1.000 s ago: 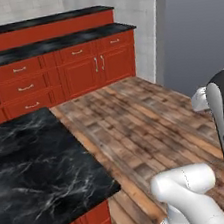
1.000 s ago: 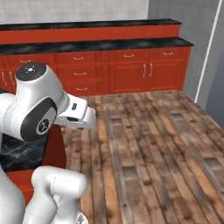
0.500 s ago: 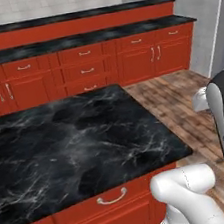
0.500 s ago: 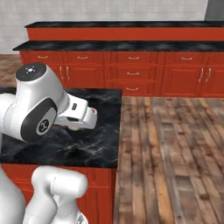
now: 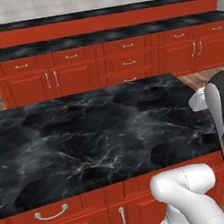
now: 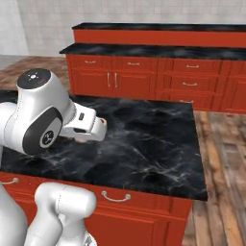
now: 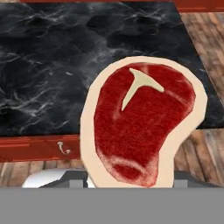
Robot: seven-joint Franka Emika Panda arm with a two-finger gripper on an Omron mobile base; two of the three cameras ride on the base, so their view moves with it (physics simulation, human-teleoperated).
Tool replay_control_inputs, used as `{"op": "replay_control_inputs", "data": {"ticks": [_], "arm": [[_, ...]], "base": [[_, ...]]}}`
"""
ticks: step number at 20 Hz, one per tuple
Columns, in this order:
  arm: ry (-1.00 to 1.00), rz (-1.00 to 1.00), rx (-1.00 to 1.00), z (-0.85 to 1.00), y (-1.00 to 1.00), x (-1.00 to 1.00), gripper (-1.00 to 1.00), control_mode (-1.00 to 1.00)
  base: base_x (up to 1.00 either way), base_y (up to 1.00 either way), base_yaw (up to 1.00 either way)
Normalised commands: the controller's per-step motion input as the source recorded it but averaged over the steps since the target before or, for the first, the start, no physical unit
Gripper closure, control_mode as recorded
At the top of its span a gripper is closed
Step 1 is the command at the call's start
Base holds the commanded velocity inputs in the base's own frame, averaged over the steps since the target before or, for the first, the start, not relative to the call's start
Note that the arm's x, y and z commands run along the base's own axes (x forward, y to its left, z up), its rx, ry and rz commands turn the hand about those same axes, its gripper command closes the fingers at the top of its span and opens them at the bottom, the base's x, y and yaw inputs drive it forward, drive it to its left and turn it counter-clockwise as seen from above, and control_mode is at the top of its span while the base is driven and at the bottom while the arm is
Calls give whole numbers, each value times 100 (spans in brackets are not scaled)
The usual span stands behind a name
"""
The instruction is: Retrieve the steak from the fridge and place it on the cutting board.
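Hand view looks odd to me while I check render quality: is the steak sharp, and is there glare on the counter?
Hand view: the steak looms large and sharp. Left base view: the black marble counter shows soft pale sheen, no hard glare. Right base view: evenly lit, faint shadows.

One steak (image 7: 142,127) — one island counter (image 5: 86,132)

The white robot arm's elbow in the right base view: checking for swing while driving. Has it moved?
No. The white elbow sits at the frame's left as before; only the kitchen background shifted as the base turned.
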Motion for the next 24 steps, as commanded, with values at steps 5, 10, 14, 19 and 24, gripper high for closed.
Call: {"op": "replay_control_inputs", "data": {"ticks": [5,10,14,19,24], "arm": [[0,0,0,0,0,0,100,100],[0,0,0,0,0,0,100,100],[0,0,0,0,0,0,100,100],[0,0,0,0,0,0,100,100],[0,0,0,0,0,0,100,100]], "base": [[0,79,16],[0,93,6],[0,98,1],[0,100,0],[5,85,0]]}}
